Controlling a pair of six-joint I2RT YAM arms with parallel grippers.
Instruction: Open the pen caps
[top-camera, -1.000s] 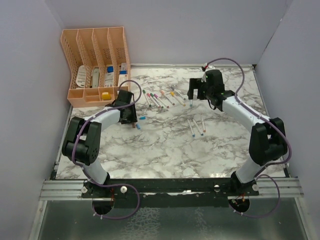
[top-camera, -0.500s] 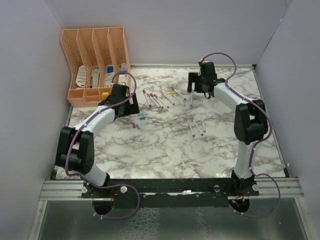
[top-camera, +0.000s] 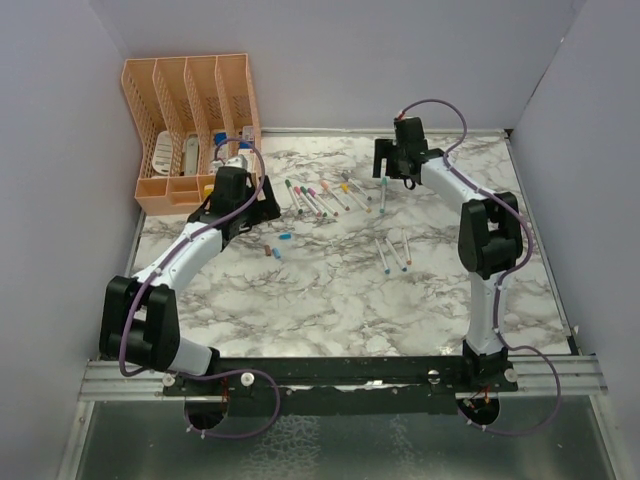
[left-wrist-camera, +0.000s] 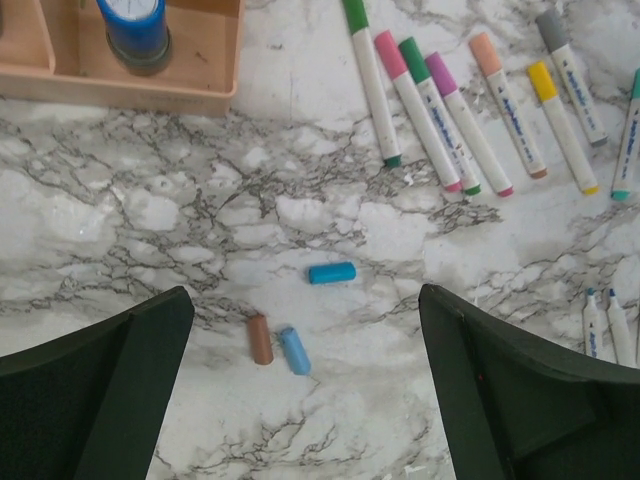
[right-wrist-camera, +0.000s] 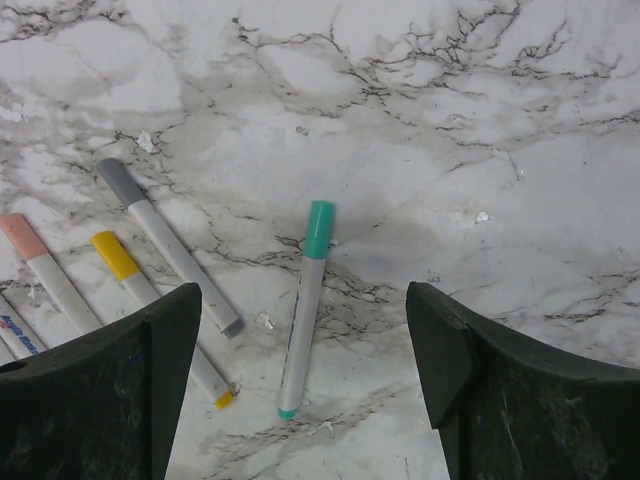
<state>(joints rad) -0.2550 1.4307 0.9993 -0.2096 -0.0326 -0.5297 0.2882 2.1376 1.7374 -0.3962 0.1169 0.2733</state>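
A row of capped pens (top-camera: 322, 196) lies on the marble table, seen close in the left wrist view as green (left-wrist-camera: 367, 80), pink, purple, orange and yellow (left-wrist-camera: 561, 125) ones. Three loose pen caps rest below them: blue (left-wrist-camera: 331, 272), brown (left-wrist-camera: 260, 339) and light blue (left-wrist-camera: 294, 350). My left gripper (left-wrist-camera: 305, 300) hangs open above these caps, holding nothing. My right gripper (right-wrist-camera: 303, 295) is open and straddles a teal-capped pen (right-wrist-camera: 305, 310) without touching it. Grey (right-wrist-camera: 165, 245) and yellow (right-wrist-camera: 150, 290) pens lie to its left.
A peach organiser (top-camera: 190, 120) stands at the back left, close to my left gripper (top-camera: 255, 210); a blue stamp (left-wrist-camera: 135, 25) sits in its front tray. Uncapped pens (top-camera: 393, 252) lie right of centre. Grey walls enclose the table.
My left gripper has opened and drawn back toward the organiser, leaving one more cap on the table. My right gripper moved farther back over the teal pen, its jaws slightly narrower.
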